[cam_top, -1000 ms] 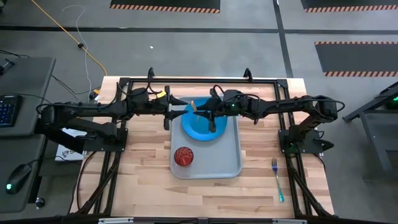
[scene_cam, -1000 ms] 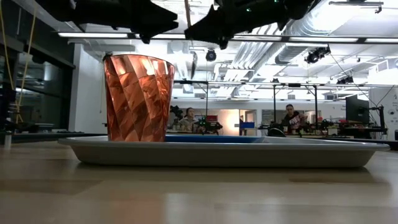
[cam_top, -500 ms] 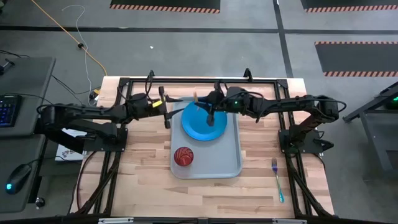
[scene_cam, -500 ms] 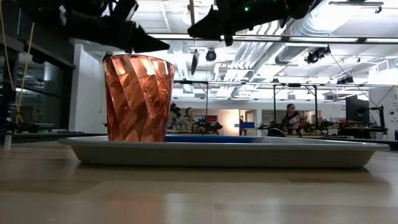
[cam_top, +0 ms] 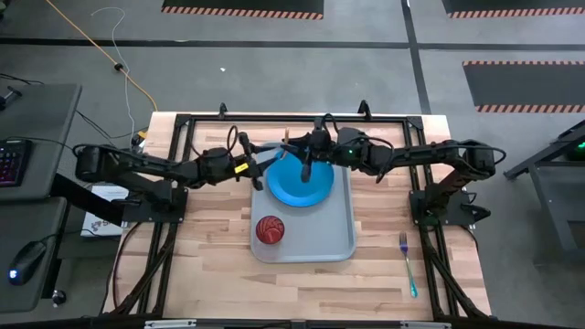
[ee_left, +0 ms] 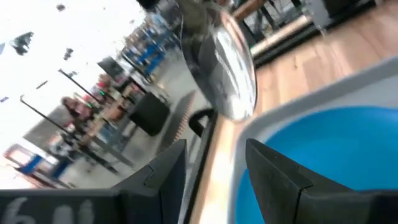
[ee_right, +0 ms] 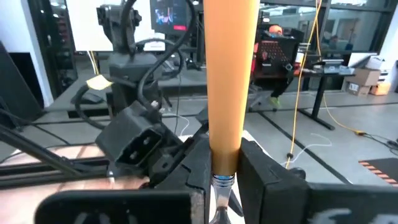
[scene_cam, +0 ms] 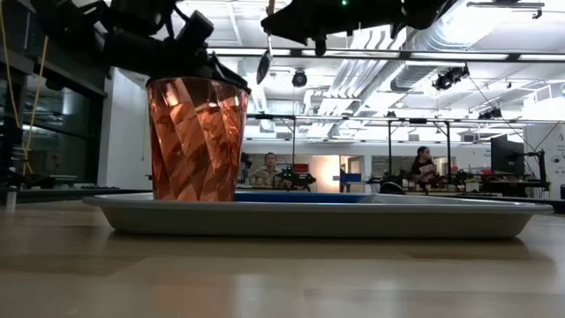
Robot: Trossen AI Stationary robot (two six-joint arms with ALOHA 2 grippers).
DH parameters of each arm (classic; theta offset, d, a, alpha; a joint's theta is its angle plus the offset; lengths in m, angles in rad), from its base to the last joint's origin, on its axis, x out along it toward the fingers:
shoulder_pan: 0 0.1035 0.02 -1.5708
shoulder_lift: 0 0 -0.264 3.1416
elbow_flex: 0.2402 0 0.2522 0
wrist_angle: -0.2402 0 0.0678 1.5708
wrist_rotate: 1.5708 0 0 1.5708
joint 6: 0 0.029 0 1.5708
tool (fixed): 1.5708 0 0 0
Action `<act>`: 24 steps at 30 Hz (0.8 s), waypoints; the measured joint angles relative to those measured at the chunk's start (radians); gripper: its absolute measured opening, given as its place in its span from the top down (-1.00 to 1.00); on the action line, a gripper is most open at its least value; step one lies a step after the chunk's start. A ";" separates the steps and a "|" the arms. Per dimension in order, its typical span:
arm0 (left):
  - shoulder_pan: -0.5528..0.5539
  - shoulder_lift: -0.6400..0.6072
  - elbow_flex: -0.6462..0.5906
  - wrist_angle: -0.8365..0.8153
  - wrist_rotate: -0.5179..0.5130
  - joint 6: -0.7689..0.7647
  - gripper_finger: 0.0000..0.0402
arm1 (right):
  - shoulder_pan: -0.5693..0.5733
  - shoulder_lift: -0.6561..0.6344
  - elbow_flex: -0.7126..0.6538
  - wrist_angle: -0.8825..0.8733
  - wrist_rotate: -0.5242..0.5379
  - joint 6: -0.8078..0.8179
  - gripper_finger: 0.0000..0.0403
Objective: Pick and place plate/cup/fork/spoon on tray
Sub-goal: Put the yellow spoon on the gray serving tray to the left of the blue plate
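Note:
The pale grey-blue tray [cam_top: 320,239] lies in the middle of the table. On it rest the blue plate [cam_top: 302,183] at the far end and the red cup [cam_top: 270,229] at the near left, upright on its base. My right gripper [cam_top: 305,159] is over the plate's far edge, shut on the spoon [scene_cam: 263,65]. My left gripper [cam_top: 262,173] is open and empty at the tray's far left corner, its fingers [ee_left: 166,169] pointing at the spoon's bowl [ee_left: 233,68]. The fork [cam_top: 408,265] lies flat on the table, right of the tray. My right gripper pinches the spoon's orange handle [ee_right: 224,146] between its two fingers, at the handle's end just above the metal neck. The fingers come from the table's right and lie across the handle. The spoon is lifted clear above the plate, steeply upright, with its bowl [scene_cam: 263,65] hanging below the fingers.
A black metal frame [cam_top: 274,119] runs along the table's far edge and down both sides. Bare wood lies left and right of the tray. People sit at desks in the room behind [scene_cam: 269,168].
My left gripper has dropped lower, down to the tray's far left corner. My right gripper has kept the spoon and raised it a little, and the bowl now hangs tilted.

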 joint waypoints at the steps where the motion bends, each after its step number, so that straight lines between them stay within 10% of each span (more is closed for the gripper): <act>1: -0.006 0.011 0.000 0.029 -0.005 0.012 0.23 | 0.004 0.000 0.000 0.005 0.002 -0.002 0.85; 24: -0.073 0.069 0.068 0.101 -0.080 0.061 0.23 | 0.087 0.000 0.000 0.081 0.146 -0.050 0.85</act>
